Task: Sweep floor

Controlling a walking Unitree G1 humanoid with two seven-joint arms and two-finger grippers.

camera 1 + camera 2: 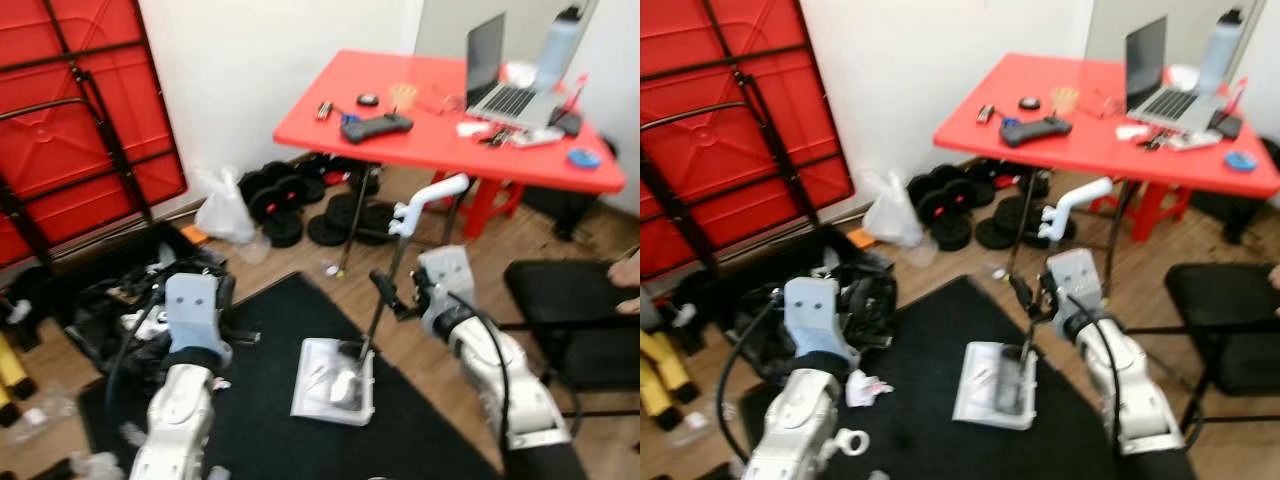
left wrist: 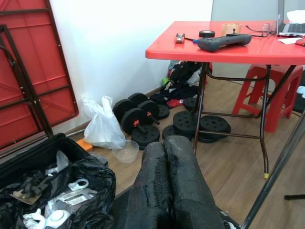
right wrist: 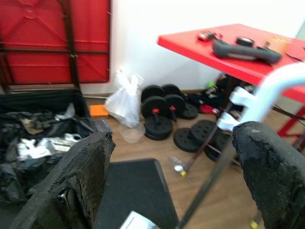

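Nearest to us, our two silver arms reach forward over the black mat point(image 1: 270, 400). Our right tool point(image 1: 398, 296) has its fingers spread wide on either side of the thin dark pole of the sweeper point(image 1: 345, 385); in the right wrist view the fingers point(image 3: 81, 171) stand well apart with the pole between them, and we cannot tell whether they touch it. Our left tool point(image 2: 169, 183) has its two fingers pressed together, holding nothing, above the mat's left part.

From the right tool outward: the sweeper's white handle point(image 1: 430, 200) rises toward the counter, and its flat white head lies on the mat, just ahead of our arms. Left of the mat, an open black case point(image 1: 130, 290) holds black bags and white scraps. A crumpled white scrap point(image 1: 868, 388) lies on the mat beside it. Farther off, a white plastic bag point(image 1: 225, 208) and black weight plates point(image 1: 300, 205) sit against the white wall, partly under the red counter point(image 1: 400, 140), which carries a laptop point(image 1: 500, 85), a bottle point(image 1: 558, 45) and a black controller point(image 1: 378, 125). A folded red table point(image 1: 70, 110) leans on the wall at left. A black chair point(image 1: 570, 310) stands at right.
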